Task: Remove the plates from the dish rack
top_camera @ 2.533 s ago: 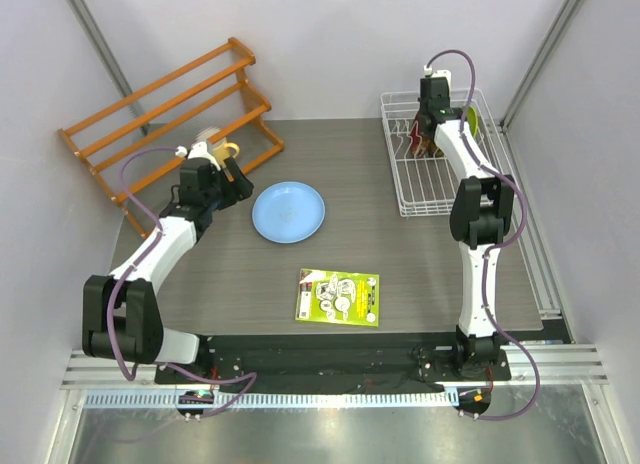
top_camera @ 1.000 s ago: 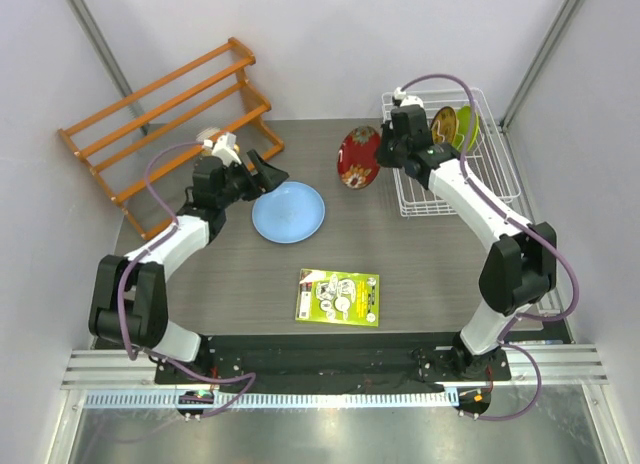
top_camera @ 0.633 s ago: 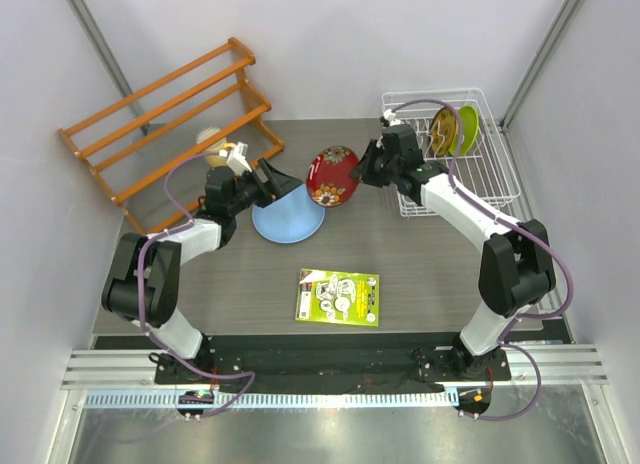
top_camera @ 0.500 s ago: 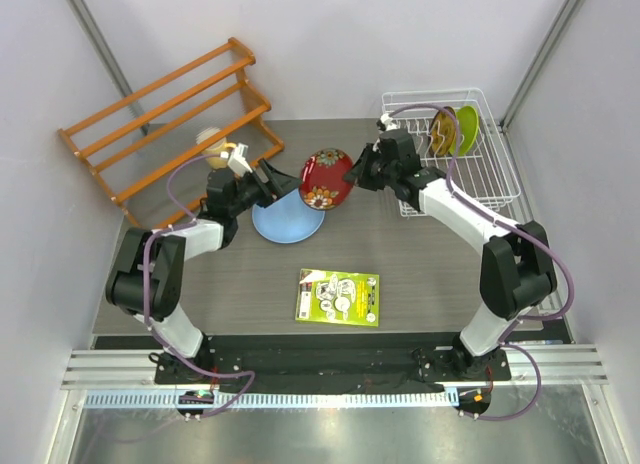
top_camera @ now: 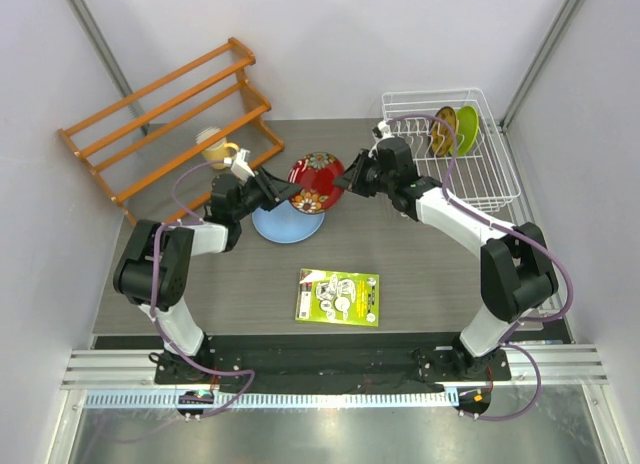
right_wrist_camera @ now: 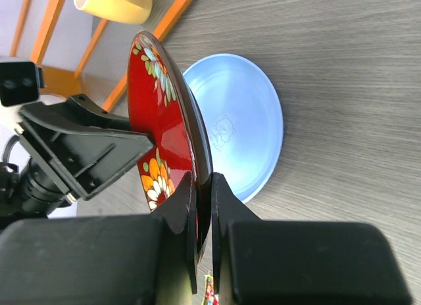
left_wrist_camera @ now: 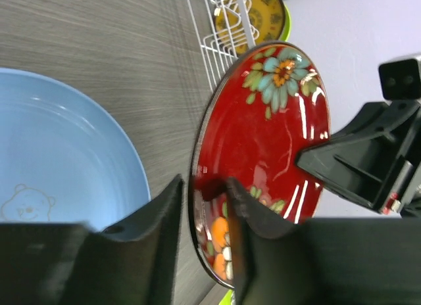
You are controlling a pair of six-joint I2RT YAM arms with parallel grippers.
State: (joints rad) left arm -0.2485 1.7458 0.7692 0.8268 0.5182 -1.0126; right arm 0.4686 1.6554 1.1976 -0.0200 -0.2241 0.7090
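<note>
A dark red patterned plate [top_camera: 316, 182] hangs on edge in the air, just above the light blue plate [top_camera: 285, 227] that lies flat on the table. My right gripper [top_camera: 340, 181] is shut on its right rim, and in the right wrist view both fingers of that gripper [right_wrist_camera: 200, 177] pinch the edge. My left gripper [left_wrist_camera: 204, 183] is still closing over the opposite rim of the red plate [left_wrist_camera: 263, 140]. One pad lies on its painted face. The white wire dish rack [top_camera: 505, 189] at the back right holds an orange-yellow plate [top_camera: 443, 130] and a lime green plate [top_camera: 467, 127], both upright.
An orange wooden slatted shelf rack [top_camera: 160, 114] stands at the back left with a yellow mug [top_camera: 215, 147] in it. A green booklet [top_camera: 338, 297] lies near the front middle of the table. Grey walls close in both sides.
My right arm carried the red plate from the rack leftward to above the blue plate. The left arm reached in to meet it, and its jaws closed partway from wide open around the plate's rim.
</note>
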